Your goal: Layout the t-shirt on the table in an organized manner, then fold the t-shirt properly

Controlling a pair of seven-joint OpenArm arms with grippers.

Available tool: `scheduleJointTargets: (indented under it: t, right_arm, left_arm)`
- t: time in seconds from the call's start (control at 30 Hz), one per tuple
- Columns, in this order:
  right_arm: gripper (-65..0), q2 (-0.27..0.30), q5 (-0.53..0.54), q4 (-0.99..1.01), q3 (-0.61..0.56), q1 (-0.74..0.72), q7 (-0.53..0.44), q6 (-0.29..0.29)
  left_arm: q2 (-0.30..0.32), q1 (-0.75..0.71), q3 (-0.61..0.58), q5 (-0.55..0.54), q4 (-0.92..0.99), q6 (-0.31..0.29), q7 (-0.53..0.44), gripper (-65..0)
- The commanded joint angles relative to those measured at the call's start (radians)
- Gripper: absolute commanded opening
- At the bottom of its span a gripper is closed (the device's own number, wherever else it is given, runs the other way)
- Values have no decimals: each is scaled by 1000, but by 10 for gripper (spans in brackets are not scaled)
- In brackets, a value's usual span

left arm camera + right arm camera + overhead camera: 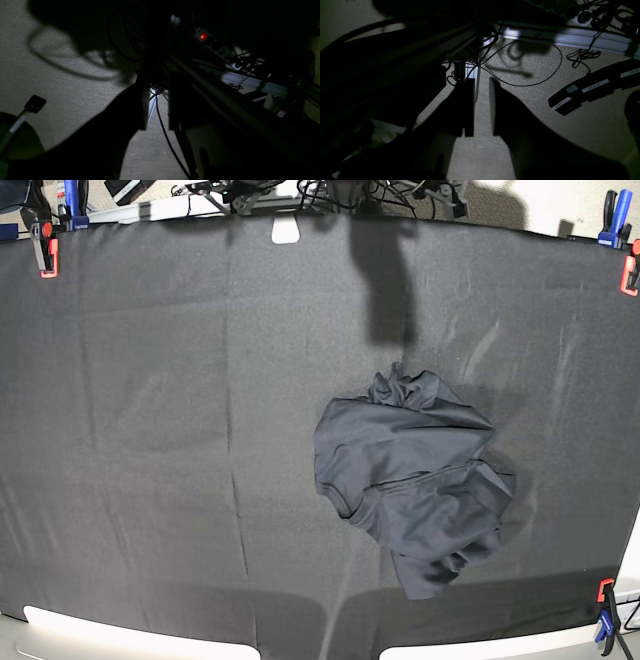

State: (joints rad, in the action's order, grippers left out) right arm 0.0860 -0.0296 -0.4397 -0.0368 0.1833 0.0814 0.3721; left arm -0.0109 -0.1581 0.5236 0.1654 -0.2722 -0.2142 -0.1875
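Left gripper: seen only in its wrist view, in silhouette; its two fingers stood apart with a clear gap between them, and nothing was held in that gap.
Left gripper's surroundings: it hung off the table, over a woven pale floor; a black cable ran behind the gap, and a power strip with a red light lay farther off.
Right gripper: also in silhouette, its jaws parted with floor showing between them, holding nothing and touching nothing that could be made out.
Right gripper's surroundings: a loop of thin cable lay on the floor beyond it, under a pale metal rail.
T-shirt: lay crumpled in a heap on the table, right of centre and toward the near edge in the base view, unfolded, well apart from both grippers.
Table: covered in creased black cloth, with red and blue clamps at the corners.
Containers: none could be seen.
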Motion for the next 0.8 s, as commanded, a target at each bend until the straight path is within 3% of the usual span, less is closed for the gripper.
scheduleJointTargets:
  t: [0.0,0.37,0.77]
  right_arm:
    - [-548,7,3,-7,2,2,-11,13]
    - [-548,44,3,-7,2,2,-11,13]
    - [-548,44,6,-7,2,-1,-14,13]
  left_arm:
    - [-2,-5,-2,3,-2,-10,-16,-533]
    - [-2,-6,-2,3,-2,-10,-16,-533]
    - [-2,-5,-2,2,-2,-10,-24,-533]
